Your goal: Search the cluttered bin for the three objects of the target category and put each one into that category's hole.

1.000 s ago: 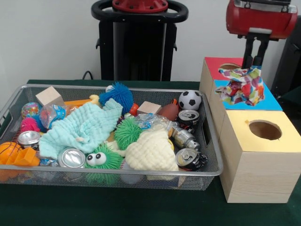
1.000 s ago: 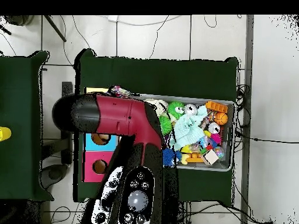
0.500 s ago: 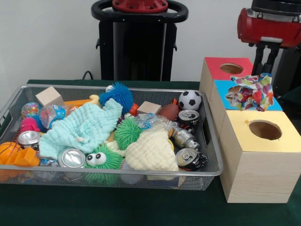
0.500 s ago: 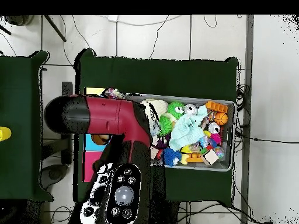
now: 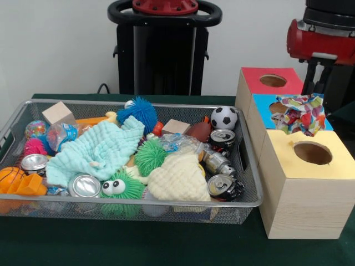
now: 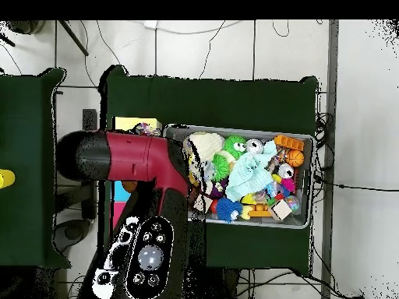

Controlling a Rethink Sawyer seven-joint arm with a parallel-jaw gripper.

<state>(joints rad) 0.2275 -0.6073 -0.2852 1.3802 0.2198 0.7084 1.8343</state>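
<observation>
My gripper (image 5: 314,95) hangs at the right, above the row of wooden boxes, shut on a crumpled multicoloured cloth (image 5: 302,113). The cloth dangles over the blue-topped box (image 5: 260,103), covering part of its hole, and reaches the edge of the yellow-topped box (image 5: 333,166). The red-topped box (image 5: 252,77) stands behind them with its hole uncovered. In the wire bin (image 5: 138,203) lie a light blue cloth (image 5: 97,149) and a cream cloth (image 5: 177,177). From overhead the red arm (image 6: 132,156) hides the gripper and most of the boxes; a bit of the patterned cloth (image 6: 145,128) shows.
The bin (image 6: 305,140) also holds spiky balls (image 5: 138,111), several cans (image 5: 224,187), a soccer ball (image 5: 224,117), wooden blocks (image 5: 58,113) and an orange ball (image 5: 10,176). The boxes stand close against the bin's right side.
The arm has carried the patterned cloth to the right and slightly down, from beside the red box's hole to the blue box's far side near the yellow box.
</observation>
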